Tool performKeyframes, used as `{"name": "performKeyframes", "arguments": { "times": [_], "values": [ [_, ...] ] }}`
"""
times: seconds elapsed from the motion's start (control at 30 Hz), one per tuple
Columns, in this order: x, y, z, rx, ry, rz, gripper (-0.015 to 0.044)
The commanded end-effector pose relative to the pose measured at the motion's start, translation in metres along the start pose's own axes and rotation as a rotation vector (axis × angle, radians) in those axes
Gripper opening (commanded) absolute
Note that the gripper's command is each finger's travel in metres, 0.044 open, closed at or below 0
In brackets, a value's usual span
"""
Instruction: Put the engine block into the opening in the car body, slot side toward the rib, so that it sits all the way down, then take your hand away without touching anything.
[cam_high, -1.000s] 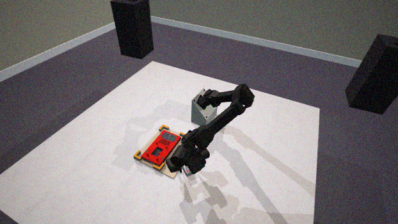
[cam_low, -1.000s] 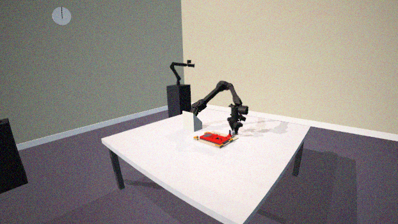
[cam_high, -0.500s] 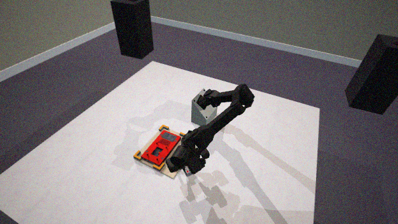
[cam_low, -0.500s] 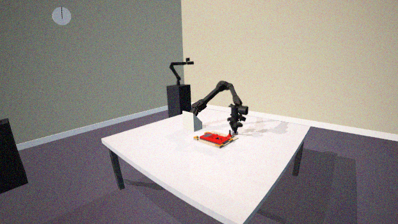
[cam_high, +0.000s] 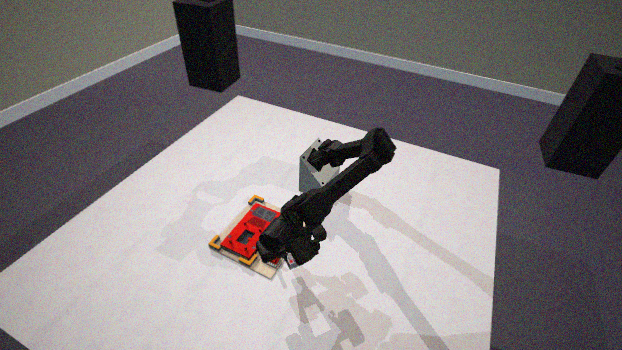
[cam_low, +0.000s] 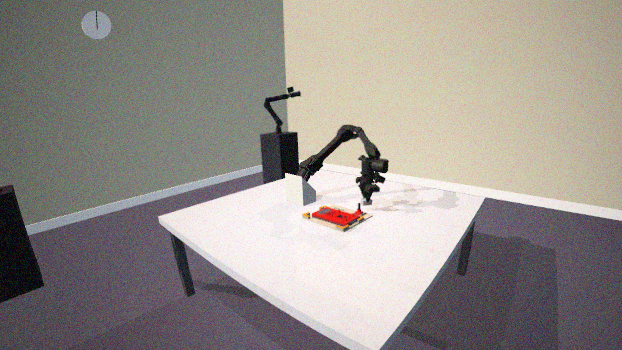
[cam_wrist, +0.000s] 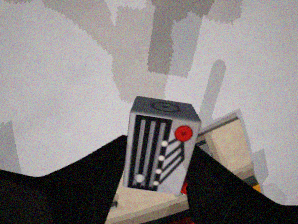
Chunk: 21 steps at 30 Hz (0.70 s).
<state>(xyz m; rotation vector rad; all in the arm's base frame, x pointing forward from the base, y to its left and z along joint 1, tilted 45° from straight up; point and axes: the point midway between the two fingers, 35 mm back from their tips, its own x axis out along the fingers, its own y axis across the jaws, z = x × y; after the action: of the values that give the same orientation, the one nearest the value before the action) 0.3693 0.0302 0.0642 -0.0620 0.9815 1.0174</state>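
Note:
The engine block (cam_high: 291, 260) (cam_low: 365, 203) (cam_wrist: 145, 150) is a small grey box. In the wrist view its top shows dark slots on the left and a red round cap at the upper right. My gripper (cam_high: 292, 257) (cam_low: 367, 199) (cam_wrist: 158, 147) is shut on the engine block, one finger on each side. The block appears slightly above the table, beside the car body's near end. The red car body (cam_high: 235, 243) (cam_low: 331, 218) lies flat, with its dark rectangular opening (cam_high: 245, 237) uncovered. The rib cannot be made out. The arm hides part of the car body in the top view.
A beige board (cam_high: 265, 271) (cam_wrist: 231, 145) lies under the car body, with orange corner pieces (cam_high: 215, 243) (cam_high: 255, 200) around it. A black post (cam_low: 359, 206) stands up at the car body's end near the gripper. The grey base bracket (cam_low: 295, 190) stands behind the board.

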Motion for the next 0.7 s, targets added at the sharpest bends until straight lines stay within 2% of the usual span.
{"name": "performKeyframes", "arguments": {
  "times": [0.0, 0.67],
  "values": [
    [-0.014, -0.001, 0.002, -0.008, -0.002, -0.01, 0.0],
    [-0.078, 0.004, 0.0, -0.008, -0.003, -0.007, 0.0]
  ]
}}
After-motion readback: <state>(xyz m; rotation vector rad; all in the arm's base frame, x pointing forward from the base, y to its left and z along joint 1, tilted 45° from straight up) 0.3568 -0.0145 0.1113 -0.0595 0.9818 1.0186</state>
